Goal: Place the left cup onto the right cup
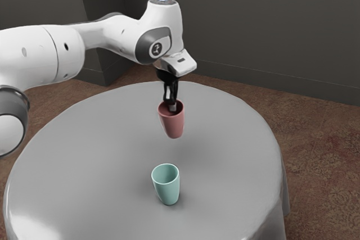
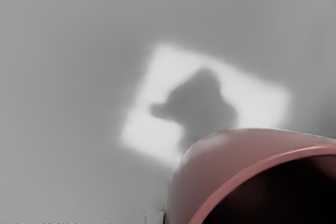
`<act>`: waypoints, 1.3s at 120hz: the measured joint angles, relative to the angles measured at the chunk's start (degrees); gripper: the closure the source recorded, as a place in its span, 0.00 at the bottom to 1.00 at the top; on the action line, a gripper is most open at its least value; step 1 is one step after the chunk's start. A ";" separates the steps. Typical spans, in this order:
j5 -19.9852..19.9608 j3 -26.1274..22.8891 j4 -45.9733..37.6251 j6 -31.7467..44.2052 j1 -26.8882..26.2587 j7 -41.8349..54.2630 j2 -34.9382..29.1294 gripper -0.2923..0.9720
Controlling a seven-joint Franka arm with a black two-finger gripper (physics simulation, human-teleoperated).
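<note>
The white bulk of the Franka arm point(image 1: 39, 54) looms nearest the lens at the exterior view's left, reaching across a round grey table point(image 1: 84, 139) toward the exterior view's right. At its end the black gripper point(image 1: 170, 100) is clenched on the rim of the pink cup point(image 1: 172, 121), apparently with one finger inside the wall and one outside. The cup hangs in the air above the table's middle, touching nothing else. In the wrist view the same pink cup point(image 2: 252, 177) sits just under the hand, and a dark shadow point(image 2: 199, 100) falls on a bright patch point(image 2: 157, 77) of tabletop beyond it. The cup points mouth up and base down, with its long axis close to vertical and the base leaning slightly toward the exterior view's right. The teal cup point(image 1: 166, 184) stands upright, mouth up, near the table's near edge and well apart from the pink one. The hazards appear to lie in the descent. A one-sided pinch on the rim could let the cup swing or slip. A tilted or off-centre base could strike the teal rim and knock that cup over, perhaps rolling it off the near edge. A release from too high could bounce the pink cup out.
</note>
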 joint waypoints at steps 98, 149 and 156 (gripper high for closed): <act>0.82 0.00 -10.48 -3.78 -5.05 -6.07 -7.25 0.85; 1.49 -0.09 -13.16 -4.99 -7.55 -8.86 -9.79 0.85; 1.50 -0.11 -13.76 -5.05 -7.59 -9.23 -10.24 0.85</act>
